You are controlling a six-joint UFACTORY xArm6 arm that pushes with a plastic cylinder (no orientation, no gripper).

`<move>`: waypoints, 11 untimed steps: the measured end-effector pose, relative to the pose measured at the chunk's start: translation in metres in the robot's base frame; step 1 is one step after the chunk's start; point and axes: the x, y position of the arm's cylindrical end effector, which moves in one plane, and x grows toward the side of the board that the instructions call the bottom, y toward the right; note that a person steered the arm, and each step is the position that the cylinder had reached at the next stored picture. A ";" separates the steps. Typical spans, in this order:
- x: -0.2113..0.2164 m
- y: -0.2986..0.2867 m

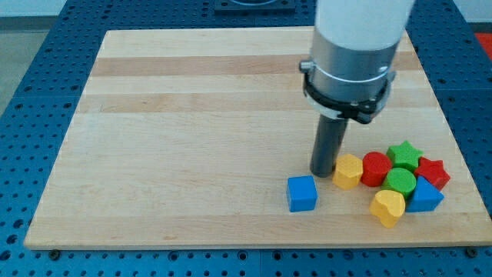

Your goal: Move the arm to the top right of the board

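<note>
My tip [321, 171] rests on the wooden board [192, 115] at the lower right, just left of the yellow hexagonal block [347, 171] and above the blue cube [302, 193]. Right of the yellow hexagon sits a red cylinder [375, 168], then a green star [404, 155] and a red star [432, 172]. Below them are a green cylinder [400, 183], a blue triangular block [425, 196] and a yellow heart-shaped block [387, 207]. The arm's white and grey body [350, 61] rises above the rod toward the view's top.
The board lies on a blue perforated table [31, 69]. The cluster of blocks sits close to the board's right edge and bottom edge.
</note>
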 end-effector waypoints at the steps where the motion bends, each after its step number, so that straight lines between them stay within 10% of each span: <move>1: -0.001 -0.013; 3: 0.021 -0.090; 8: 0.040 -0.010; 9: 0.006 -0.085; 11: -0.176 0.056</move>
